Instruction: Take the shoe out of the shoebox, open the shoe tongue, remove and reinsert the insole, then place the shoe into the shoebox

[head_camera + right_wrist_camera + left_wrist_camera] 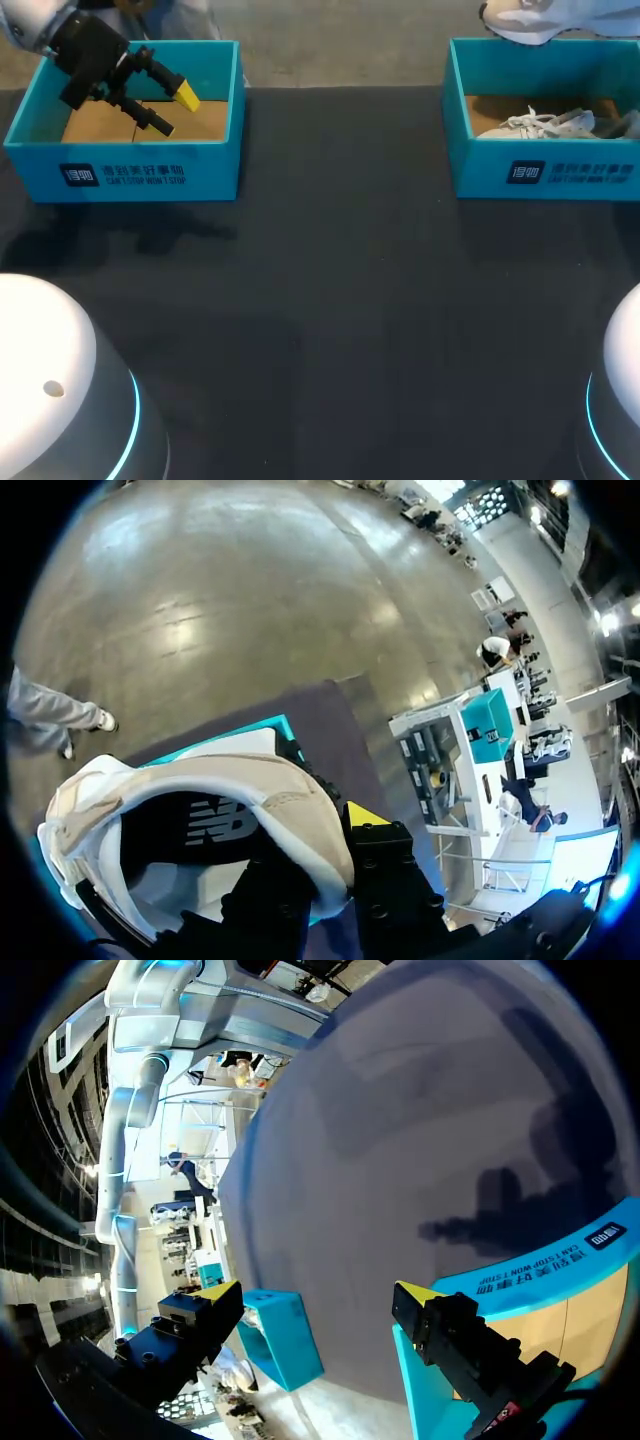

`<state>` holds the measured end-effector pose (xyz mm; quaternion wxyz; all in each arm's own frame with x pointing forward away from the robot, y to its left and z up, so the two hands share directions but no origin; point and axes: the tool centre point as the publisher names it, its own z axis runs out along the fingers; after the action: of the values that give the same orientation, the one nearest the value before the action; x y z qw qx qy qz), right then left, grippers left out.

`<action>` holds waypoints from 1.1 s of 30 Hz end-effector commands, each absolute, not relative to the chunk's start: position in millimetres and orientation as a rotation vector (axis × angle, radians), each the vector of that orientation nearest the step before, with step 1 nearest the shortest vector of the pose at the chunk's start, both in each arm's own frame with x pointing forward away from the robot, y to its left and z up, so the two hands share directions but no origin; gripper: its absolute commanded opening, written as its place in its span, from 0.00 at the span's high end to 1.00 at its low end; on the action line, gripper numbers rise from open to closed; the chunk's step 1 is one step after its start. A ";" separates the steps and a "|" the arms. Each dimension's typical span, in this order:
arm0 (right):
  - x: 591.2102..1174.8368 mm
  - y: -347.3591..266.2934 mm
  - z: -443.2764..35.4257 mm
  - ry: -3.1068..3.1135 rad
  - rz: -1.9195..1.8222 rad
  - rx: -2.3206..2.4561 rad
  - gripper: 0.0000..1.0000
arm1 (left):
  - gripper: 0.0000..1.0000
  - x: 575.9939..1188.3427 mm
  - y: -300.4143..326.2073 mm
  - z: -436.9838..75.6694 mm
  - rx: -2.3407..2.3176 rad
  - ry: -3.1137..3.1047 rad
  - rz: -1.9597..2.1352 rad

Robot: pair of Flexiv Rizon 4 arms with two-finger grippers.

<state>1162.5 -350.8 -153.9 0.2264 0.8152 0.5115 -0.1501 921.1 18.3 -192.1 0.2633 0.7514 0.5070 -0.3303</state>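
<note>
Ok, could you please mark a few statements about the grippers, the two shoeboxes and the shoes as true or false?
1. The left gripper is open with nothing between its fingers. True.
2. The left shoebox holds a shoe. False: only its bare brown floor shows.
3. A white laced shoe lies in the right shoebox. True.
4. The right gripper is empty. False: it is shut on the collar of a second white shoe, held in the air by the right shoebox's far rim.
</note>
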 end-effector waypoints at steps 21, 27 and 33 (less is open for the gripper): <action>1139.3 -344.3 -177.9 1.492 -0.304 2.260 1.00 | 0.00 921.0 18.3 -191.9 2.035 1.371 -0.891; 1134.4 -337.5 -191.9 1.510 -0.307 2.254 1.00 | 0.00 921.0 18.3 -191.9 2.035 1.371 -0.891; 1133.0 -333.8 -202.9 1.506 -0.299 2.245 1.00 | 0.00 921.0 18.3 -191.9 2.035 1.371 -0.891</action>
<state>1138.4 -334.6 -199.3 0.1991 0.8092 0.5400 -0.1181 921.1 18.3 -192.1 0.2633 0.7514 0.5070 -0.3303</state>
